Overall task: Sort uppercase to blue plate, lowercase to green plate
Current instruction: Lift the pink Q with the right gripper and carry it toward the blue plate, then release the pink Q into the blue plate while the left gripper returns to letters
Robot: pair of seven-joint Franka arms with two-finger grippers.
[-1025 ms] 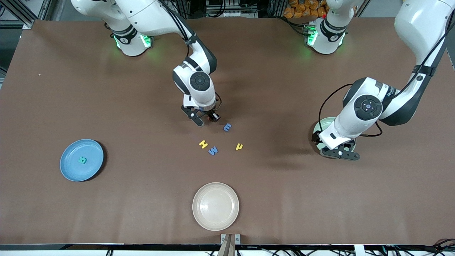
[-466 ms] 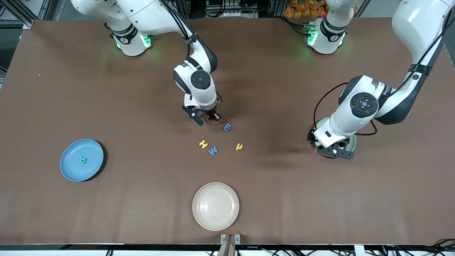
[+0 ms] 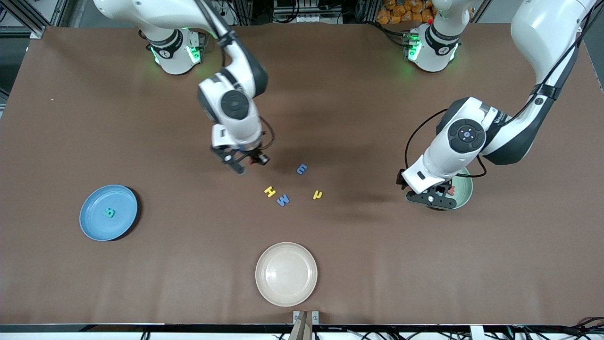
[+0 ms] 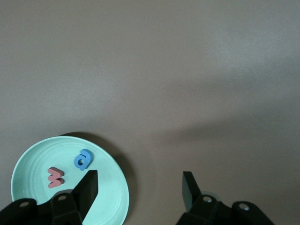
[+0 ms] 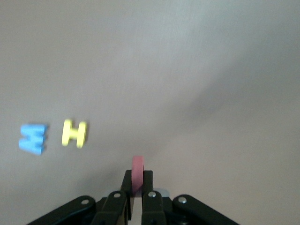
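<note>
Pinched edge-on in the right pincer (image 5: 136,199), fingers closed tight on it: a small red rounded foam letter (image 5: 137,173), hanging in the air over the bare brown surface (image 3: 354,264), near the loose letters in the middle. Only a thin slice of foam sitting between the fingertips, so slipping out or twisting on the way seems a real risk, likely if the arm swings fast.

Waiting toward the right arm's end of the surface: a round sky-blue shallow plate (image 3: 92,222), already holding a small green foam letter (image 3: 109,213). Releasing too high or near the rim risking a bounce off the plate.

Lying loose in the middle: a yellow foam H (image 3: 269,191) just beside a blue foam M (image 3: 283,200), a small yellow foam h (image 3: 318,194) near them, and a blue E-shaped foam letter (image 3: 301,168) farther from the front camera. Confusing the two yellow letters looking like the easiest sorting mistake later.

Sitting nearest the front camera: a round beige plate (image 3: 269,288), belonging to neither group and a possible wrong drop spot.

Hovering with fingers spread wide and holding nothing: the left pincer (image 4: 139,185), at the edge of a round pale mint-green plate (image 4: 28,164) toward the left arm's end. Resting in that plate: a red foam w (image 4: 55,177) beside a blue rounded foam letter (image 4: 83,159).
</note>
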